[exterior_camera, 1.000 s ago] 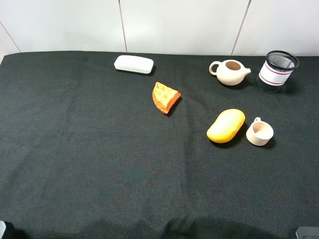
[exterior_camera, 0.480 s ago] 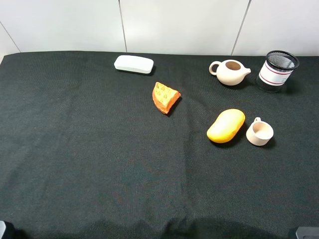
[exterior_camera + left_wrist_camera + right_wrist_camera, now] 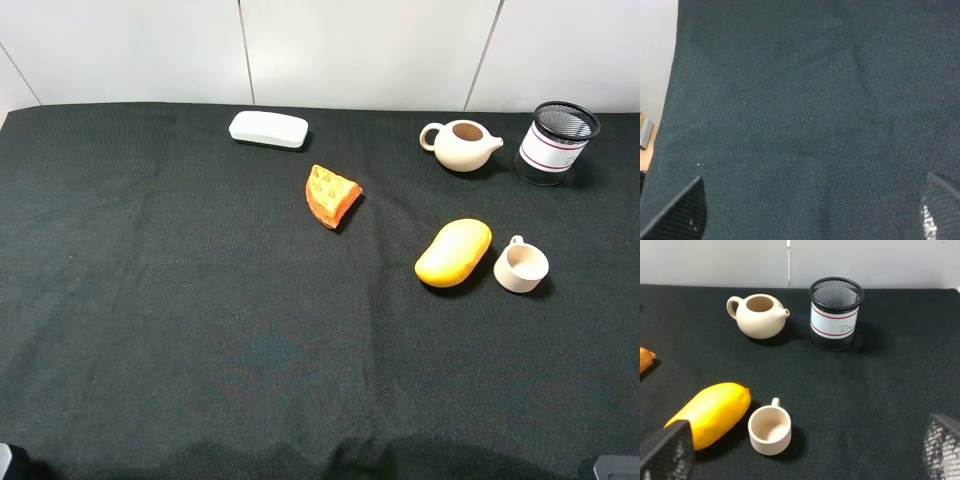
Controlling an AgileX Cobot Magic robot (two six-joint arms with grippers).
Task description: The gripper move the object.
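Observation:
The glossy yellow-orange mango (image 3: 454, 252) lies on the black cloth at the right of the middle, almost touching a small beige cup (image 3: 521, 266). The right wrist view shows the mango (image 3: 710, 412) ahead of my right gripper (image 3: 805, 450), apart from it. That gripper's two fingertips (image 3: 667, 452) stand wide apart and hold nothing. My left gripper (image 3: 807, 210) is also wide open over bare cloth near the table's front left corner, with only its fingertips (image 3: 675, 212) showing. In the exterior high view only slivers of the arms show at the bottom corners.
A ridged orange wedge (image 3: 331, 195) lies mid-table. A white oblong case (image 3: 268, 129) sits at the back. A beige teapot (image 3: 462, 145) and a black mesh holder (image 3: 556, 143) stand at the back right. The cup (image 3: 769, 430) sits beside the mango.

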